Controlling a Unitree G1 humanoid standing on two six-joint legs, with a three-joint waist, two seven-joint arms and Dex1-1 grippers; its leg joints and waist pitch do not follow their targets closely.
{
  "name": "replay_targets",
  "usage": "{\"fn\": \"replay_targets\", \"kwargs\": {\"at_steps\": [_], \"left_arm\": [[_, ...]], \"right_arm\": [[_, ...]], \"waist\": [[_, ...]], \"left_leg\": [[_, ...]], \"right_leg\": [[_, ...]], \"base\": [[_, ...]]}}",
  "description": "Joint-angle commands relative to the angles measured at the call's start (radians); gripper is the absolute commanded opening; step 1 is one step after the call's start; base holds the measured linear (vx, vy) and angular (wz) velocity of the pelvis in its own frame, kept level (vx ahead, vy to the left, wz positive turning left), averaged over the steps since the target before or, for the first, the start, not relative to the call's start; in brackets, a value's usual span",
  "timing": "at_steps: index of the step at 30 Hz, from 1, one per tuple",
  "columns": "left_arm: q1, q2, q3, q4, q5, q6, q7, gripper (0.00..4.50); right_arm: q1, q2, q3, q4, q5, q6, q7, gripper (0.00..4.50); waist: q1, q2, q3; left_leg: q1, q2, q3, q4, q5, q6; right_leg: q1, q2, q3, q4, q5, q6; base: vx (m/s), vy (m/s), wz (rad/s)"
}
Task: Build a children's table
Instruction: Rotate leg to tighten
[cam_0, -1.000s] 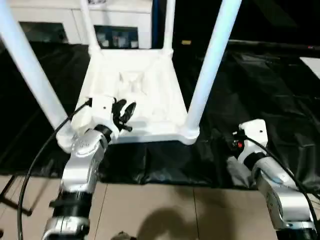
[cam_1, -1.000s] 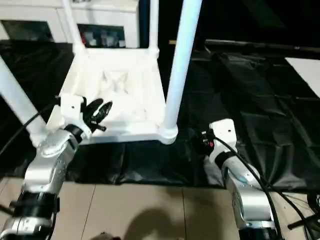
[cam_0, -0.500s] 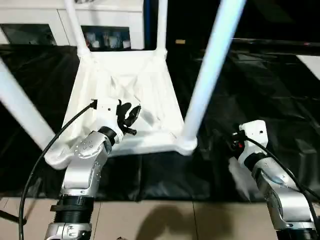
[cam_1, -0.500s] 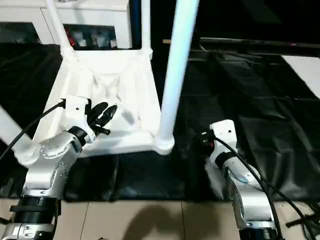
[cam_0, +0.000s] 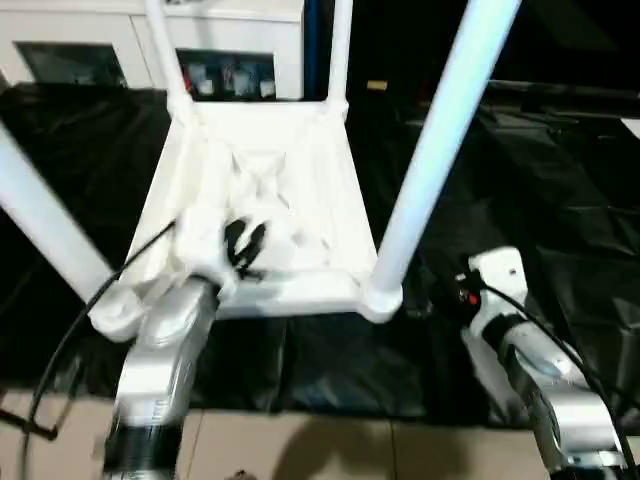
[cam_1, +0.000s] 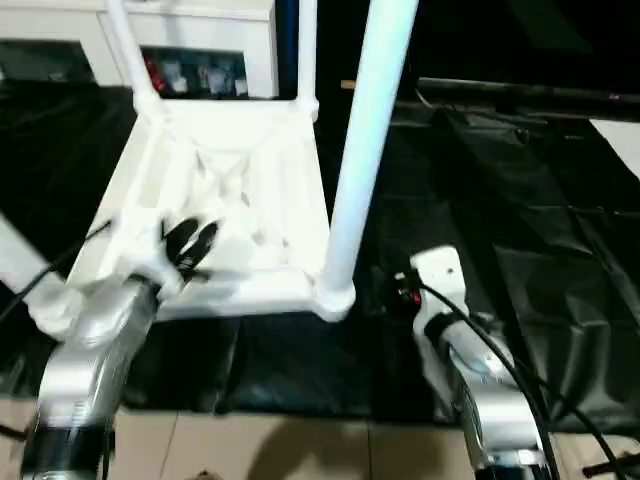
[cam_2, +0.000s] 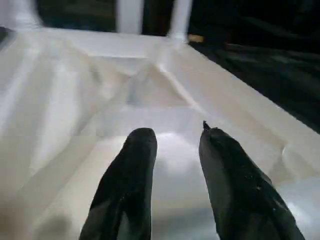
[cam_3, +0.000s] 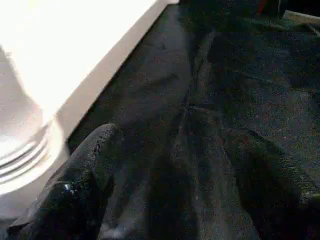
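We see the children's table (cam_0: 262, 200) lying upside down in the centre and upper left of the head views, on a black sheet (cam_0: 560, 200) spread over the floor. It is all white plastic. Its ribbed underside faces up at us, with raised ridges crossing in an X near the middle and a raised rim around the rectangle. All four legs (cam_0: 440, 150) stand in the rounded corner sockets and point upward: two thin ones at the far corners in the upper part of the frame, one thick tube rising from the near right socket through the top edge, and another slanting off the left edge from the near left socket. The near right socket shows a ringed collar at its base.

Our left tool (cam_0: 243, 243) hangs over the near part of the underside, left of centre; its two black fingers (cam_2: 132, 185) are parted with a moderate gap and nothing between them. Whether they touch the plastic we cannot tell.

Our right tool (cam_3: 175, 200) is over the black sheet at the lower right, just beside the near right socket, its fingers spread wide and empty.

A white glass-door cabinet (cam_0: 230, 45) stands along the top edge behind the table.
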Motion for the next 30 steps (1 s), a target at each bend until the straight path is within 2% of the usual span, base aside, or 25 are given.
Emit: {"fn": "replay_targets", "kwargs": {"at_steps": [1,2,3,4,6,8,11,13,14,15,16,17,18,19,20,21,22,23,24,25,26,27,28,29,30], "left_arm": [[0.026,0.002,0.011,-0.046,0.003,-0.029,0.011,1.71],[0.036,0.002,0.011,-0.053,0.003,-0.034,0.011,1.71],[0.053,0.001,0.011,-0.066,-0.003,-0.035,0.011,1.71],[0.064,0.001,0.011,-0.074,-0.004,-0.034,0.013,1.71],[0.073,-0.003,0.011,-0.083,-0.004,-0.027,0.023,1.71],[0.074,-0.005,0.009,-0.088,-0.005,-0.024,0.029,1.71],[0.071,-0.005,0.0,-0.095,-0.003,-0.022,0.033,1.71],[0.071,-0.006,-0.004,-0.1,-0.003,-0.015,0.037,1.71],[0.069,-0.005,-0.006,-0.099,-0.003,-0.014,0.035,1.71],[0.069,-0.004,-0.009,-0.099,-0.004,-0.011,0.034,1.71],[0.069,-0.003,-0.012,-0.1,-0.004,-0.008,0.033,1.71],[0.069,-0.002,-0.014,-0.1,-0.003,-0.007,0.031,1.71],[0.069,0.0,-0.019,-0.098,-0.001,-0.006,0.03,1.71],[0.07,0.001,-0.02,-0.097,0.0,-0.005,0.03,1.71],[0.07,0.002,-0.021,-0.096,0.001,-0.006,0.031,1.71],[0.07,0.002,-0.021,-0.095,0.001,-0.006,0.031,1.71],[0.068,0.004,-0.021,-0.094,-0.001,-0.005,0.034,1.71],[0.068,0.004,-0.021,-0.094,-0.001,-0.005,0.034,1.71],[0.067,0.005,-0.021,-0.095,-0.002,-0.004,0.035,1.71],[0.068,0.006,-0.022,-0.097,-0.002,-0.002,0.036,1.71],[0.069,0.007,-0.023,-0.099,-0.002,0.0,0.037,1.71],[0.072,0.008,-0.026,-0.104,-0.005,0.004,0.039,1.71],[0.072,0.009,-0.027,-0.105,-0.005,0.004,0.039,1.71],[0.074,0.009,-0.028,-0.106,-0.005,0.005,0.037,1.71],[0.075,0.01,-0.029,-0.108,-0.005,0.006,0.036,1.71]], "right_arm": [[0.002,0.007,-0.028,-0.012,0.02,-0.021,-0.01,3.66],[0.002,0.008,-0.031,-0.011,0.02,-0.025,-0.011,3.66],[0.003,0.011,-0.036,-0.003,0.02,-0.033,-0.016,3.66],[0.002,0.017,-0.044,0.004,0.026,-0.037,-0.02,3.66],[0.003,0.023,-0.05,0.009,0.035,-0.039,-0.022,3.66],[0.005,0.021,-0.046,0.007,0.033,-0.04,-0.022,3.66],[0.008,0.026,-0.047,0.005,0.037,-0.039,-0.028,3.66],[0.01,0.03,-0.05,0.004,0.039,-0.041,-0.032,3.66],[0.011,0.031,-0.051,0.003,0.039,-0.041,-0.035,3.66],[0.012,0.033,-0.053,0.002,0.038,-0.043,-0.037,3.66],[0.013,0.034,-0.055,0.0,0.038,-0.044,-0.038,3.66],[0.014,0.035,-0.055,-0.001,0.038,-0.044,-0.039,3.66],[0.016,0.035,-0.057,-0.002,0.039,-0.045,-0.04,3.66],[0.017,0.035,-0.057,-0.003,0.039,-0.045,-0.04,3.66],[0.018,0.035,-0.057,-0.004,0.039,-0.044,-0.04,3.66],[0.019,0.035,-0.057,-0.004,0.039,-0.044,-0.04,3.66],[0.021,0.033,-0.053,-0.006,0.04,-0.041,-0.037,3.66],[0.021,0.033,-0.053,-0.006,0.04,-0.041,-0.037,3.66],[0.022,0.032,-0.051,-0.008,0.04,-0.04,-0.036,3.66],[0.023,0.031,-0.05,-0.008,0.039,-0.04,-0.036,3.66],[0.023,0.03,-0.05,-0.008,0.039,-0.04,-0.036,3.66],[0.024,0.031,-0.051,-0.008,0.04,-0.041,-0.037,3.66],[0.024,0.031,-0.051,-0.008,0.041,-0.041,-0.038,3.66],[0.024,0.031,-0.051,-0.008,0.04,-0.041,-0.038,3.66],[0.024,0.031,-0.05,-0.008,0.039,-0.041,-0.039,3.66]], "waist": [[0.007,-0.014,-0.056],[0.005,-0.014,-0.046],[0.006,-0.011,-0.034],[0.003,-0.019,-0.025],[0.003,-0.016,-0.01],[0.001,-0.025,-0.015],[-0.004,-0.018,-0.015],[-0.028,-0.007,-0.008],[-0.034,0.012,0.0],[-0.03,0.025,-0.002],[0.039,0.027,0.0],[0.051,0.029,-0.006],[0.024,-0.058,-0.035],[0.033,-0.081,-0.022],[0.066,-0.052,-0.007],[0.079,-0.05,-0.005],[0.09,-0.019,-0.021],[0.083,-0.005,-0.035],[0.039,0.021,-0.031],[-0.001,0.04,-0.08],[-0.014,0.029,-0.089],[-0.021,0.029,-0.083],[-0.024,0.019,-0.08],[-0.03,0.013,-0.074],[-0.036,-0.012,-0.056]], "left_leg": [[0.02,0.073,-0.011,-0.072,0.062,0.094],[0.022,0.077,-0.009,-0.081,-0.023,0.077],[0.034,0.086,-0.005,-0.094,-0.171,0.03],[0.043,0.087,0.002,-0.1,-0.277,-0.019],[0.064,0.084,0.004,-0.104,-0.404,-0.082],[0.054,0.081,-0.005,-0.113,-0.412,-0.104],[0.072,0.079,-0.015,-0.12,-0.537,-0.124],[0.096,0.079,-0.022,-0.128,-0.702,-0.124],[0.1,0.083,-0.022,-0.149,-0.784,-0.132],[0.04,0.108,-0.004,-0.235,-0.921,-0.136],[-0.037,0.088,0.058,-0.269,-0.997,-0.136],[-0.023,0.094,0.077,-0.261,-0.933,-0.112],[0.098,0.077,0.073,-0.095,-0.621,-0.082],[0.114,0.048,0.042,0.092,-0.361,-0.015],[-0.025,-0.011,-0.038,0.138,-0.083,0.08],[-0.062,-0.001,-0.051,0.105,-0.055,0.066],[-0.008,0.022,-0.041,0.023,-0.063,0.064],[0.034,0.035,-0.03,-0.025,-0.069,0.063],[0.105,0.092,-0.096,-0.114,-0.181,0.122],[0.216,0.172,-0.191,-0.121,-0.223,0.254],[0.225,0.176,-0.204,-0.108,-0.159,0.343],[0.19,0.16,-0.194,-0.102,-0.039,0.454],[0.174,0.15,-0.162,-0.104,0.025,0.483],[0.152,0.139,-0.135,-0.115,0.038,0.478],[0.104,0.094,-0.08,-0.128,-0.022,0.426]], "right_leg": [[0.048,-0.071,0.038,-0.063,0.325,-0.232],[0.044,-0.074,0.039,-0.073,0.195,-0.244],[0.036,-0.076,0.038,-0.092,-0.057,-0.248],[0.023,-0.073,0.04,-0.112,-0.255,-0.223],[-0.005,-0.077,0.04,-0.142,-0.485,-0.156],[0.004,-0.078,0.036,-0.15,-0.523,-0.102],[0.011,-0.075,0.015,-0.165,-0.603,-0.051],[0.03,-0.047,-0.043,-0.184,-0.599,-0.044],[0.039,-0.029,-0.071,-0.178,-0.568,-0.045],[0.124,-0.001,-0.098,-0.041,-0.361,-0.063],[0.183,0.025,-0.118,0.082,-0.177,-0.04],[0.172,0.017,-0.085,0.095,-0.222,-0.034],[0.083,-0.078,0.025,-0.066,-0.732,-0.022],[0.033,-0.167,0.065,-0.222,-1.021,-0.066],[0.153,-0.198,0.176,-0.238,-1.05,-0.13],[0.19,-0.164,0.143,-0.204,-0.801,-0.158],[0.173,-0.1,0.095,-0.183,-0.548,-0.219],[0.158,-0.062,0.057,-0.168,-0.44,-0.235],[0.083,0.026,0.002,-0.081,-0.26,-0.208],[-0.001,0.015,-0.014,0.046,-0.174,-0.117],[-0.025,0.006,-0.014,0.067,-0.141,-0.052],[-0.059,-0.004,-0.014,0.101,-0.088,0.034],[-0.091,-0.013,-0.007,0.109,-0.02,0.057],[-0.093,-0.012,-0.005,0.106,0.026,0.051],[-0.067,-0.022,0.009,0.034,0.122,0.002]], "base": [[-0.163,-0.035,0.05],[-0.163,-0.035,0.05],[-0.169,-0.027,0.06],[-0.166,-0.012,0.06],[-0.168,-0.007,0.06],[-0.153,0.016,-0.01],[-0.104,0.041,-0.09],[-0.065,0.066,-0.15],[-0.055,0.07,-0.18],[-0.094,0.062,-0.2],[-0.078,0.009,0.02],[-0.078,0.009,0.02],[0.068,-0.105,0.03],[0.137,-0.064,-0.04],[0.137,-0.064,-0.04],[0.107,0.025,0.08],[0.089,0.025,0.31],[0.089,0.025,0.31],[0.07,0.055,0.39],[0.109,0.037,0.09],[0.109,0.037,0.09],[0.135,0.005,-0.06],[0.102,-0.008,-0.01],[0.102,-0.008,-0.01],[0.094,-0.048,-0.02]]}}
